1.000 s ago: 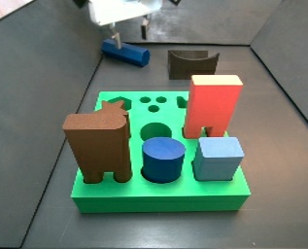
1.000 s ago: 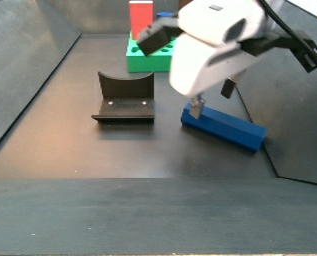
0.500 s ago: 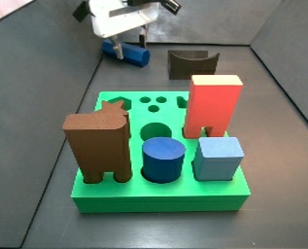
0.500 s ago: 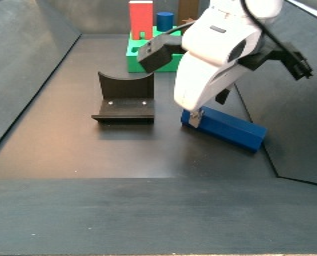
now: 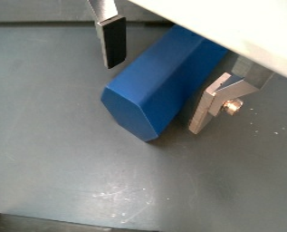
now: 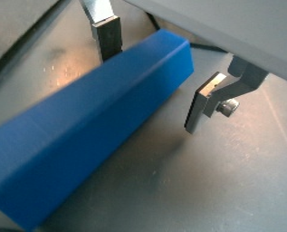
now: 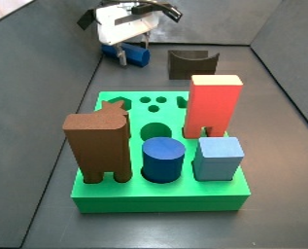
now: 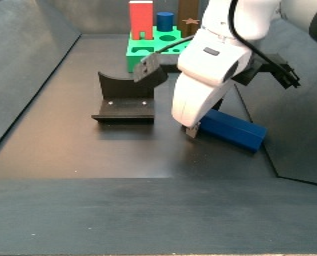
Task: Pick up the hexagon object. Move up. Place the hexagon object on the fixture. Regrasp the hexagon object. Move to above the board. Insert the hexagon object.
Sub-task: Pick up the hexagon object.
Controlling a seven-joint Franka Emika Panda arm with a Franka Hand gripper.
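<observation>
Straddling one end of the hexagon object (image 5: 167, 83), the gripper (image 5: 164, 77) sits low over the dark surface (image 5: 61, 172) with its two fingers apart, one on each side of the bar. In both wrist views a gap shows between the dark pad of one finger (image 5: 113, 41) and the blue face beside it, and the other finger (image 6: 212, 98) also stands just clear of the bar, so nothing is clamped. The hexagon object (image 6: 91, 127) lies flat on the surface, its angled end face showing in a wrist view.

In a side view the gripper (image 8: 192, 128) hangs under the white arm at the far left end of the hexagon object (image 8: 234, 130), which lies to the right of the fixture (image 8: 125, 98) and apart from it. The fixture stands with its curved notch upward. Beyond it, at the far end, is the green board (image 8: 149, 56).

In a side view from the opposite end, the board (image 7: 156, 197) is nearest, carrying a tall brown block (image 7: 98, 146), a short blue cylinder (image 7: 163, 159), a light blue cube (image 7: 220, 158) and a red block (image 7: 215, 104). Round holes show in its far part. The fixture (image 7: 191, 63) stands beyond the board, and the gripper (image 7: 127, 45) is at the far left over the hexagon object (image 7: 133, 56), most of which shows under the arm.
</observation>
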